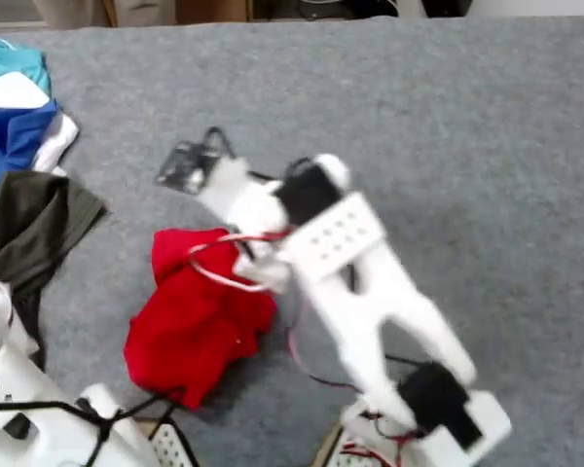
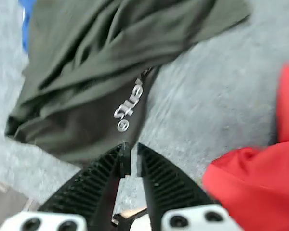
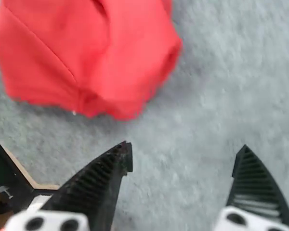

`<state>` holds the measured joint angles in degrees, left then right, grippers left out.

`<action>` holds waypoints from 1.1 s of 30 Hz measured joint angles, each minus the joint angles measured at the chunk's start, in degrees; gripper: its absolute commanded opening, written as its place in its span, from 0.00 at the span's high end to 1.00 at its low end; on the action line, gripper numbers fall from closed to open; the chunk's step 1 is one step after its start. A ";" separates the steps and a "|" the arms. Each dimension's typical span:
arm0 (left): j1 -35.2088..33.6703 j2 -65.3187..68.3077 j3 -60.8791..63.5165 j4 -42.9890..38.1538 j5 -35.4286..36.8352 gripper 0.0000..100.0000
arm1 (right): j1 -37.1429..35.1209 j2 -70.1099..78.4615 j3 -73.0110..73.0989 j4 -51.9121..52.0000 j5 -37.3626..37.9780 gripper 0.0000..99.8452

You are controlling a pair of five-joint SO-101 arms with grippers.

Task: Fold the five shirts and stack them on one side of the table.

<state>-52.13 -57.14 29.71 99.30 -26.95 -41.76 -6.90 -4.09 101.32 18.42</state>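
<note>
**A:** Where was the red shirt [image 1: 197, 316]?

**B:** It lay crumpled in a heap on the table [image 1: 448, 126], close to the near edge. It sat between the two arm bases, a little toward the left side, and it was not folded.

**A:** Did either gripper have hold of it?

**B:** No. The right gripper [image 3: 185, 154] had its jaws spread wide, with only grey table between them. The red shirt lay near the tips, untouched. Seen from above, the right arm [image 1: 370, 292] stretched from its base at the near edge and crossed over the shirt's right side. A thin red and white cable [image 1: 219, 261] looped over the top of the shirt.

**A:** And the left one?

**B:** The left gripper [image 2: 132, 154] had its jaws almost together, with a sliver of gap, and gripped nothing. It hung over bare table between the dark shirt [image 2: 111, 48] and the red one, its tips close to the dark shirt's edge.

**A:** Where were the other shirts?

**B:** All were along the left edge in loose heaps. The dark shirt lay rumpled about halfway along. Beyond it was the blue shirt [image 1: 15, 141], with white cloth against it. I could not tell whether that cloth was a separate shirt. The teal shirt [image 1: 15, 58] lay at the far left corner.
</note>
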 measured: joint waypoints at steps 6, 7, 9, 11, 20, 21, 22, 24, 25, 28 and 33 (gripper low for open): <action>-5.98 -0.09 8.79 -6.07 -0.62 0.98 | -4.57 10.99 -9.32 0.00 -1.14 0.67; -6.59 -0.09 9.67 -6.95 -0.62 0.98 | -5.19 12.66 -10.46 0.00 -1.14 0.67; -7.56 -0.09 10.64 -8.26 -0.62 0.98 | -5.63 16.09 -12.48 0.00 -1.14 0.67; -7.74 -0.09 10.90 -8.88 -0.62 0.98 | -5.63 19.96 -13.71 0.00 -1.14 0.67; -7.74 -0.09 11.08 -9.23 -0.62 0.98 | -5.54 27.87 -14.07 0.00 -1.14 0.94; -7.74 -0.09 11.08 -9.23 -0.62 0.98 | -5.36 28.04 -14.07 0.00 -1.14 0.94; -7.74 -0.09 11.08 -9.23 -0.62 0.98 | -4.92 28.04 -14.07 0.00 -1.14 0.94; -7.74 -0.09 11.08 -9.23 -0.62 0.98 | -3.43 28.04 -14.07 0.00 -1.14 0.94; -7.74 -0.09 11.08 -9.23 -0.62 0.98 | -2.46 28.04 -14.07 0.00 -1.41 0.94; -7.74 -0.09 11.08 -9.23 -0.62 0.98 | 1.14 28.04 -14.07 0.00 -3.34 0.95; -4.92 -0.09 11.08 -9.23 -0.62 0.98 | 8.53 24.79 -14.07 0.00 -4.13 0.95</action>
<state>-57.05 -57.23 40.79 90.07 -27.56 -33.23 17.89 -18.15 101.32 14.29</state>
